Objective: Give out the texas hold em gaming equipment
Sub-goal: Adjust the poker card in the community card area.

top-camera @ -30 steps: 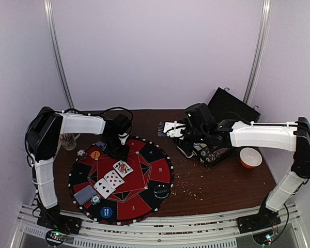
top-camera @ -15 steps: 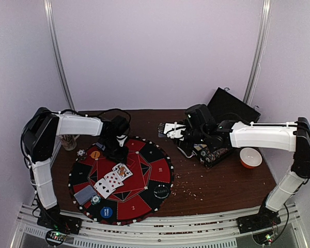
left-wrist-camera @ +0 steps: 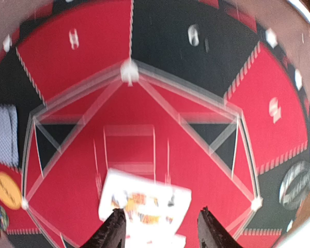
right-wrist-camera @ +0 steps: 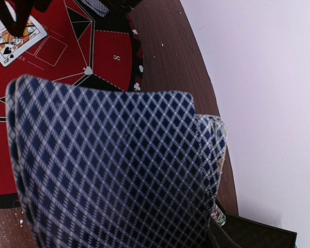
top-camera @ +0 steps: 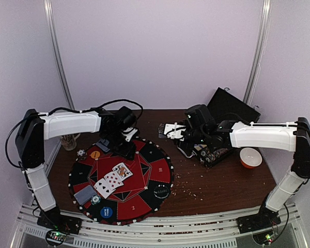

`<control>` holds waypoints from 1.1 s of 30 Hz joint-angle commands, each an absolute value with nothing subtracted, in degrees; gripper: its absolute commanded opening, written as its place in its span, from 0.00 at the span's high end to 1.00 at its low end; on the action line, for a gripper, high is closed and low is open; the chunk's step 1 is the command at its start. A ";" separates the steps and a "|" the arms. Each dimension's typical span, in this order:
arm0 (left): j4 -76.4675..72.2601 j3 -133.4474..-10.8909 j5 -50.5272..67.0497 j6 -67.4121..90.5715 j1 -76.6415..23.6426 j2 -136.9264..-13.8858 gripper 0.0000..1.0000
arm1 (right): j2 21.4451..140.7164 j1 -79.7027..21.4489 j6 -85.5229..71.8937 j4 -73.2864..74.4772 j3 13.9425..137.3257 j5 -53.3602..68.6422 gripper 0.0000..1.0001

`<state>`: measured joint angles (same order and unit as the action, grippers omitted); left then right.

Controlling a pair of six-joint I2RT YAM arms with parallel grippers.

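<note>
At the far left of the worktop (top-camera: 217, 186) stands a glass (top-camera: 68, 141), with a striped chip (top-camera: 81, 153) just beside the round red-and-black mat (top-camera: 144, 201). On the mat's left part lie a yellow disc (top-camera: 95, 154), a face-down card (top-camera: 84, 194), a second chip (top-camera: 95, 199) and, at the near edge, a blue disc (top-camera: 106, 212). Three face-up cards (top-camera: 112, 179) overlap in a row near the mat's centre.

The left end effector (left-wrist-camera: 163, 230) hangs over the far side of the mat, its fingers (left-wrist-camera: 113, 233) released and apart with nothing between them. In the wrist view a face card lies flat on the red field below. A black disc (top-camera: 161, 191) sits on the mat's right side.

Beyond the mat's far right edge, the right end effector (top-camera: 178, 130) is clenched on a stack of cards (right-wrist-camera: 113, 170), fanned slightly, blue diamond backs toward its wrist camera. Behind it is the open black case (top-camera: 232, 107), and an orange bowl (top-camera: 250, 157) stands at the right.
</note>
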<state>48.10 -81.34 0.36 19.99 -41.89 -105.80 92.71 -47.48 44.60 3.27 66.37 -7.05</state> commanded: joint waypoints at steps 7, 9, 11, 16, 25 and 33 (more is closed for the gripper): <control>66.69 -75.91 1.71 19.61 -45.32 -100.69 0.13 | 90.37 -47.38 43.68 4.12 65.83 -7.27 0.57; 67.89 -75.67 0.91 19.20 -46.41 -101.93 0.09 | 90.20 -47.39 43.68 4.30 65.75 -7.27 0.57; 68.88 -75.34 -1.13 19.03 -47.34 -103.53 0.08 | 89.95 -47.40 43.75 4.35 65.59 -7.36 0.57; 69.42 -75.32 -5.07 18.96 -48.67 -106.66 0.02 | 89.98 -47.38 43.86 4.06 65.58 -7.23 0.57; 66.44 -77.14 -11.26 20.01 -49.04 -111.12 0.02 | 90.19 -47.37 43.86 4.05 66.09 -7.03 0.57; 63.87 -76.88 -10.87 20.41 -49.04 -112.33 0.02 | 89.91 -47.42 43.89 4.14 65.83 -7.23 0.57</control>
<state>65.58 -75.88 -9.54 19.59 -48.82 -111.66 92.03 -47.48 44.62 4.36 66.04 -7.07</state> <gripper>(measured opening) 0.983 0.433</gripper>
